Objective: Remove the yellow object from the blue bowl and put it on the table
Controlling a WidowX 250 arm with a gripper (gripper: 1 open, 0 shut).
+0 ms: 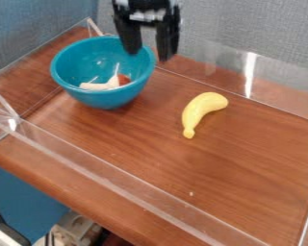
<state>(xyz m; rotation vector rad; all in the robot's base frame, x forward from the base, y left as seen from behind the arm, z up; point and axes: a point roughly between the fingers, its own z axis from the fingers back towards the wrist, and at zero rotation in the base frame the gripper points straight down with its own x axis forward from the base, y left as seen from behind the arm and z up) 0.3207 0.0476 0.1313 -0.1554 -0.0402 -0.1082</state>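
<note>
The small curved yellow plastic banana (203, 112) lies on the reddish-brown wood-grain counter (169, 163), well apart from the round glossy teal-blue plastic bowl (103, 72), while the black gripper (146, 40) hangs above the bowl's far rim, jaws wide and empty.

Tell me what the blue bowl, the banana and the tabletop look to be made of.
The blue bowl: likely plastic, smooth and glossy, with even teal colour and soft highlights. The banana: apparently moulded plastic, uniform yellow with a slight sheen, toy-like. The tabletop: wood or wood-look laminate, reddish-brown with visible grain streaks; which of the two cannot be told.
</note>
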